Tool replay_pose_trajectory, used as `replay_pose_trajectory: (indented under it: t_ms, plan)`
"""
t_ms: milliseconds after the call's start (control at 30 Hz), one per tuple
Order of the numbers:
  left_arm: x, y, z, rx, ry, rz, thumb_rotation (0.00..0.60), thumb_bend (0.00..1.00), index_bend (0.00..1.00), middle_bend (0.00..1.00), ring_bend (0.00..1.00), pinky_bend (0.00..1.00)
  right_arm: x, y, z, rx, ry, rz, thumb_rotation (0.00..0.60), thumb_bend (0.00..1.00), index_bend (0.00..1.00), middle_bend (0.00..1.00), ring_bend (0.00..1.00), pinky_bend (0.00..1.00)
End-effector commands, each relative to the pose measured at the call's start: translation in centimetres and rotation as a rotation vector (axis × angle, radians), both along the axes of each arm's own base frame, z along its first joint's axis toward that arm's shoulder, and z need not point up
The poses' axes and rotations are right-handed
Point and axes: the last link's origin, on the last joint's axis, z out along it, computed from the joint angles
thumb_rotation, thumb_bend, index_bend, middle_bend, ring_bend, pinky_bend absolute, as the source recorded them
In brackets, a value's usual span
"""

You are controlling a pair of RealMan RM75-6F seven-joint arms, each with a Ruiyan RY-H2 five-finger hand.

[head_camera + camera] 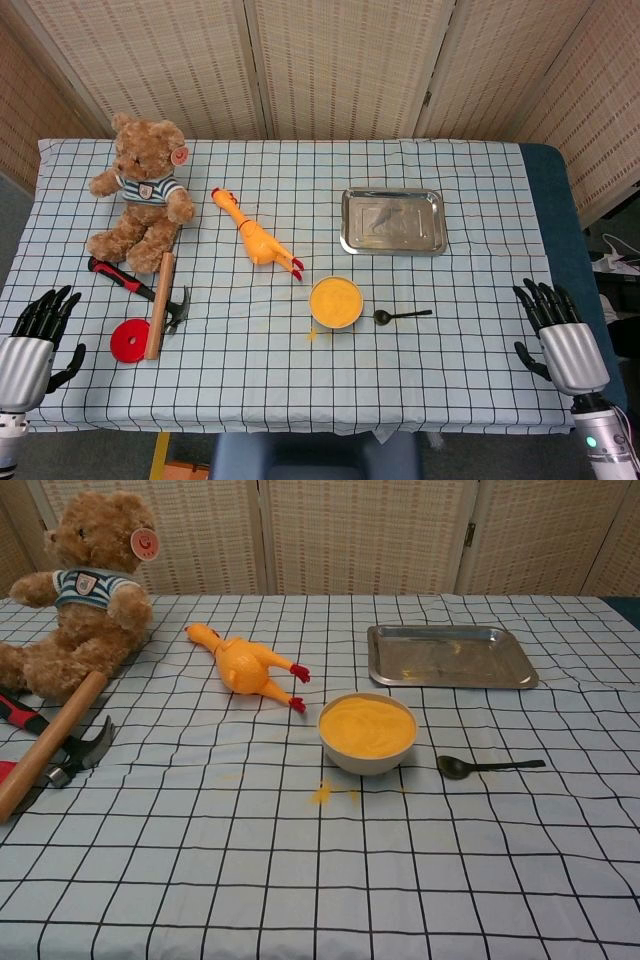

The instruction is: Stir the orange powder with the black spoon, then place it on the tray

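A white bowl of orange powder (335, 302) (367, 728) sits near the table's middle front. Just right of it lies the black spoon (401, 316) (488, 767), flat on the cloth, bowl end toward the powder bowl. Behind them rests the empty metal tray (392, 221) (449, 656). My left hand (35, 335) hovers at the table's front left corner, fingers spread, holding nothing. At the front right edge my right hand (556, 330) is likewise empty with fingers apart, well right of the spoon. Neither hand shows in the chest view.
A teddy bear (140, 188) sits at the back left, a yellow rubber chicken (255, 238) lies left of the tray. A hammer (160, 293), a wooden rod (118, 275) and a red disc (128, 341) lie front left. Spilled powder (322, 794) dots the cloth before the bowl.
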Motion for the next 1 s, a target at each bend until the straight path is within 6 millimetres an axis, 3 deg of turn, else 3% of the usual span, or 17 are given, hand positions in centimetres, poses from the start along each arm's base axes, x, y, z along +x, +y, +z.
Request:
replay_pose_trajectory:
  t_ms: [33, 200, 300, 433, 633, 833, 1000]
  plan:
    - [-0.4, -0.1, -0.7, -0.03, -0.013, 0.047, 0.6, 0.45, 0.0, 0.0, 0.0, 0.12, -0.2, 0.1, -0.3, 0.021, -0.003, -0.017, 0.6, 0.27, 0.0, 0.0, 0.0, 0.0]
    - [0.1, -0.2, -0.8, -0.035, -0.025, 0.031, 0.6, 0.45, 0.0, 0.0, 0.0, 0.12, 0.1, 0.0, -1.0, 0.041, -0.016, -0.004, 0.6, 0.27, 0.0, 0.0, 0.0, 0.0]
    - [0.3, -0.2, -0.7, -0.042, -0.039, 0.016, 0.6, 0.45, 0.0, 0.0, 0.0, 0.12, 2.4, -1.9, -2.3, 0.099, -0.01, 0.079, 0.6, 0.27, 0.01, 0.0, 0.0, 0.0]
    - [0.2, -0.2, -0.7, -0.053, -0.043, 0.017, 0.6, 0.45, 0.0, 0.0, 0.0, 0.12, 4.9, -4.1, -4.0, 0.119, 0.013, 0.167, 0.6, 0.27, 0.14, 0.0, 0.0, 0.0]
    - [0.2, -0.1, -0.7, -0.06, -0.044, 0.013, 0.6, 0.45, 0.0, 0.0, 0.0, 0.12, 7.9, -6.8, -8.5, 0.198, 0.069, 0.223, 0.6, 0.27, 0.36, 0.0, 0.0, 0.0]
    - [-0.1, -0.1, -0.4, -0.058, -0.055, 0.025, 0.6, 0.45, 0.0, 0.0, 0.0, 0.12, 9.3, -8.7, -12.2, 0.267, 0.08, 0.218, 0.6, 0.27, 0.46, 0.0, 0.0, 0.0]
    - [-0.4, 0.1, -0.4, -0.069, -0.059, 0.047, 0.6, 0.45, 0.0, 0.0, 0.0, 0.12, 9.5, -9.5, -14.3, 0.275, 0.1, 0.209, 0.6, 0.27, 0.48, 0.0, 0.0, 0.0]
